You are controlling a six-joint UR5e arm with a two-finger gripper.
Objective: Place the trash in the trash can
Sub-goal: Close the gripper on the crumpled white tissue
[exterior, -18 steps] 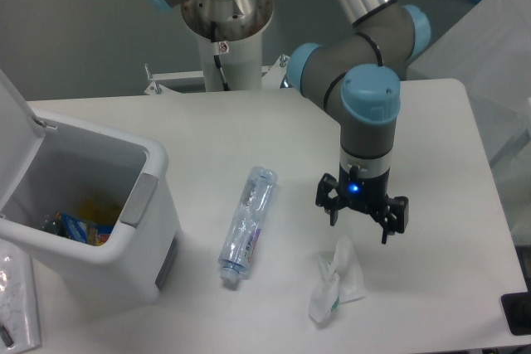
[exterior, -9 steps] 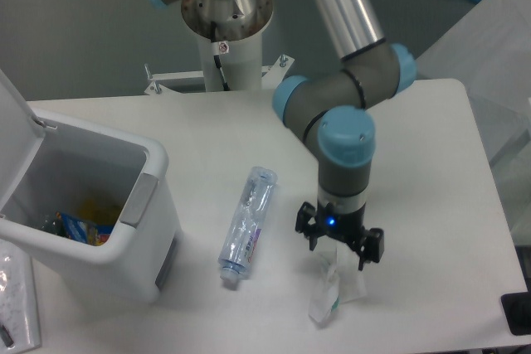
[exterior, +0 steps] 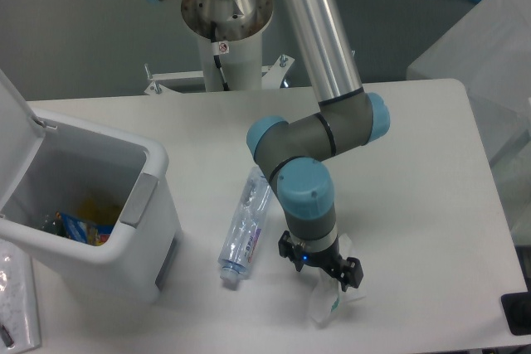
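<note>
White surface (exterior: 431, 163), rounded corners, carries everything. Arm (exterior: 309, 47) comes down from the top centre, bends at blue-capped joints, wrist pointing straight down at the front of the surface.

Trash can (exterior: 108, 242) at the left edge: white, boxy, grey recessed handle on the side, lid hinged up and back. Coloured scraps visible in the bottom.

Flattened clear bottle (exterior: 246, 225) lies on the surface between the can and the wrist, cap end toward the front, apart from both.

Tool (exterior: 320, 264) low, right over the crumpled wrapper (exterior: 328, 304); dark fingers spread on either side of its top, not closed on it. Wrapper rests on the surface, green bits showing, just right of the bottle's cap end.
</note>
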